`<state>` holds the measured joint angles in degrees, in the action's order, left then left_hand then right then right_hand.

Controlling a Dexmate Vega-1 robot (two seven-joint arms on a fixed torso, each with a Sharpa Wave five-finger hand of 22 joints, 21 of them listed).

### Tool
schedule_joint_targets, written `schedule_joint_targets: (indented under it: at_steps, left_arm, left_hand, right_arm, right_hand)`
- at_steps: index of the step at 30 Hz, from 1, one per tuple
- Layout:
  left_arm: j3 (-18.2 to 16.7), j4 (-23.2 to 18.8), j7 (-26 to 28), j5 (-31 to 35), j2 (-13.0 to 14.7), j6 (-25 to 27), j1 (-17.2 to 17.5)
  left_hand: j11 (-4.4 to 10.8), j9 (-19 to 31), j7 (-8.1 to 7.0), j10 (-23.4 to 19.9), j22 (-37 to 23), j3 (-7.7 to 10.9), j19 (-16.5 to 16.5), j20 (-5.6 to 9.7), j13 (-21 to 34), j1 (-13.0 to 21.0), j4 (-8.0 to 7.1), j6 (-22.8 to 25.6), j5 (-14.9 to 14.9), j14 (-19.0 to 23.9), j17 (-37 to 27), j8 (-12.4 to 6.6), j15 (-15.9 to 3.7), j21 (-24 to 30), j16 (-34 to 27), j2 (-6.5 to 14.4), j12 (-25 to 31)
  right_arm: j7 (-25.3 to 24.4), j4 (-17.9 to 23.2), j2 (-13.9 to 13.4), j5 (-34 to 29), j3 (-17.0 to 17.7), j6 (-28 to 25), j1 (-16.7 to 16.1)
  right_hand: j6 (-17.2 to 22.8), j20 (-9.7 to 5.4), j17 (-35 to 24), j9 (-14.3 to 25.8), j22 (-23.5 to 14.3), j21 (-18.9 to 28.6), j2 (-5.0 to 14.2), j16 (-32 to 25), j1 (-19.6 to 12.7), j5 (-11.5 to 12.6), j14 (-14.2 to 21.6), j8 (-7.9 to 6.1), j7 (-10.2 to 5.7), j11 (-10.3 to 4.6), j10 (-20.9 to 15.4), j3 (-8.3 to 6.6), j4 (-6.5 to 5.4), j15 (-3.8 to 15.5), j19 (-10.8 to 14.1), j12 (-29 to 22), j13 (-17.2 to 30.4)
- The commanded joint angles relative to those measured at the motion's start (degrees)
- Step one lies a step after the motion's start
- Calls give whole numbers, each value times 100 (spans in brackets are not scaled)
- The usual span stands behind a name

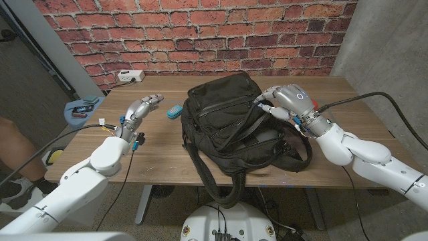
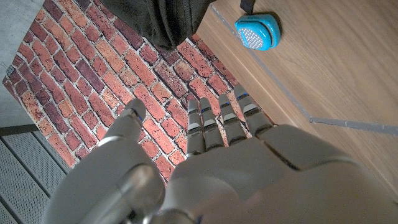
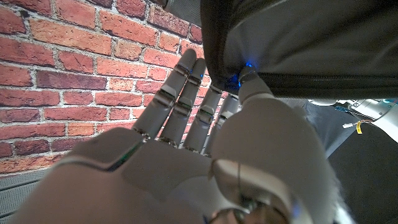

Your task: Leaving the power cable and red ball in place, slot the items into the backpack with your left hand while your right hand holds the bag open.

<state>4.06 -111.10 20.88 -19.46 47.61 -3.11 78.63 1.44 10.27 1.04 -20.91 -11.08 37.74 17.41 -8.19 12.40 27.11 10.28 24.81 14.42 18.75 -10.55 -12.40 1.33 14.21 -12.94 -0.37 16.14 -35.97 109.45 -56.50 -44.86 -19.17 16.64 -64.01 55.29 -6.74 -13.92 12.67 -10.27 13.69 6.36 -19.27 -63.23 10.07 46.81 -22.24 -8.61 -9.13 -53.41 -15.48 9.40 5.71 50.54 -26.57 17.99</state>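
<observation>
The black backpack [image 1: 227, 124] lies at the table's middle with its top opening gaping toward my right hand [image 1: 286, 100]. That hand sits at the bag's right rim. In the right wrist view the backpack's edge [image 3: 292, 43] runs between the thumb and the outstretched fingers [image 3: 186, 93], and the thumb tip touches the fabric. My left hand [image 1: 139, 110] hovers left of the bag with its fingers apart and straight, holding nothing. A small blue item [image 1: 174, 112] lies on the table between this hand and the bag. The left wrist view has the blue item [image 2: 258, 31] beyond the fingertips [image 2: 221, 118].
A white power strip [image 1: 130, 76] lies at the table's back left corner. A blue round stand [image 1: 83, 107] with small things on it is off the table's left edge. A person's leg [image 1: 13, 144] is at the far left. A strap [image 1: 214, 184] hangs over the front edge.
</observation>
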Motion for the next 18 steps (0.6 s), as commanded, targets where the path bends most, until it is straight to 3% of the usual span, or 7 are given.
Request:
schedule_joint_targets:
  at_steps: [1,18]
  left_arm:
    - [-311,-442,257,447,51,523,267]
    - [-404,-831,463,1217,328,1680,183]
  left_hand:
    - [9,23,-4,-69,-9,-80,54,19,29,755,-24,91,14,70,-20,-39,16,38,-32,670,29]
    - [94,26,-52,-159,-15,-146,148,28,49,960,35,179,11,191,-21,-14,-55,69,-44,588,33]
  right_arm:
    - [39,-251,153,40,-173,256,321]
    - [-65,-504,328,33,-358,398,646]
  right_hand:
    - [70,-445,-14,22,-26,10,12,2,-56,10,69,-35,-18,21,-38,-13,-19,806,51,19,22]
    - [81,-441,-20,24,-27,13,18,26,-84,9,102,-32,-11,26,-58,16,-29,806,61,26,27]
